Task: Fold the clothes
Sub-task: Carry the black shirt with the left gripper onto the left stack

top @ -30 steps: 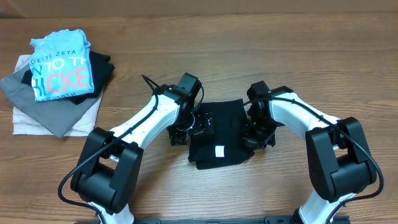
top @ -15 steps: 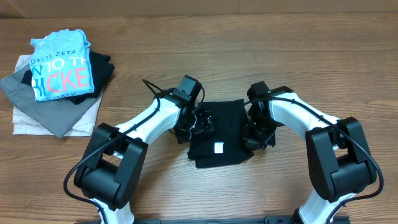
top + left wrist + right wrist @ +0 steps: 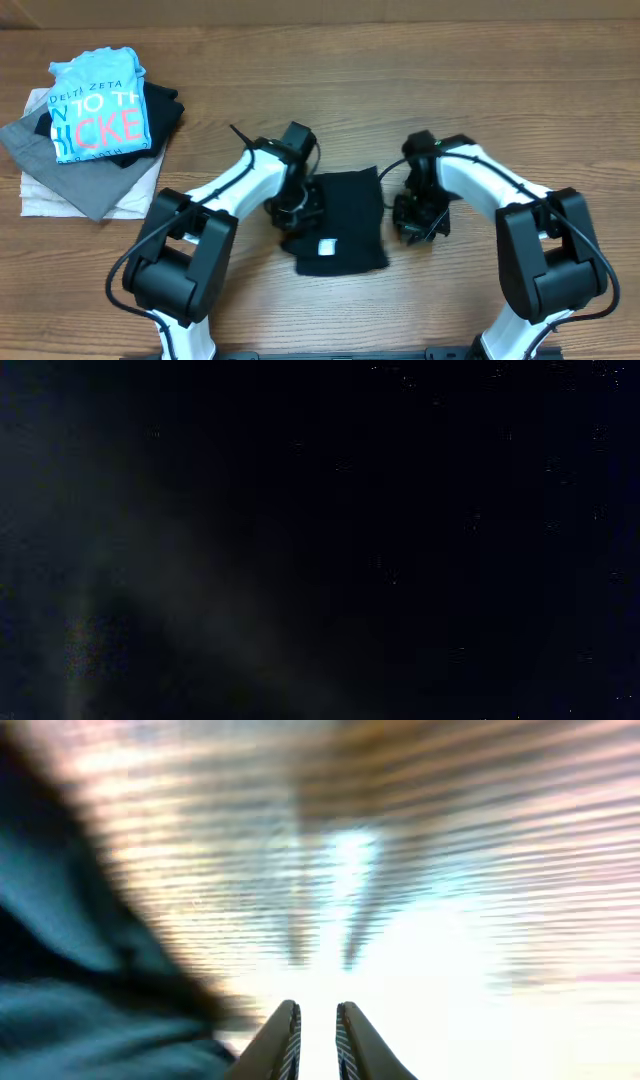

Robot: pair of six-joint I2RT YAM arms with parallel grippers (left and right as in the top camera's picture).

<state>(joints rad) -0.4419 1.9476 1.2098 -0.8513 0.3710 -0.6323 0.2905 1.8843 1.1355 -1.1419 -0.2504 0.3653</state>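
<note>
Two arms, and one folded black garment (image 3: 345, 210) lying flat on the wooden table (image 3: 500, 80) between them. That's your task item, and it's a rough rectangle with a small white tag (image 3: 326, 247) showing near its front edge.

Your left gripper (image 3: 298, 207) sits right at the garment's left edge, over the cloth or touching it. From overhead I can't make out the fingers. The left wrist view is pretty much solid black with a faint grey smear, so I honestly can't tell whether that one's spread, closed, or pinching fabric.

Your right gripper (image 3: 415, 218) is just off the garment's right edge, with a strip of bare wood between it and the cloth. The right wrist view is badly blurred, but you can see both fingers (image 3: 285, 1035) at the bottom of the frame. They're drawn nearly together with only a thin slit between them and nothing in it. Dark cloth fills that view's left side, and the rest is streaky wood grain.

Well away to the garment's far left there's a pile of clothes (image 3: 90, 190) in grey, white and black layers. A folded light blue printed shirt (image 3: 100, 100) sits on top of it.
</note>
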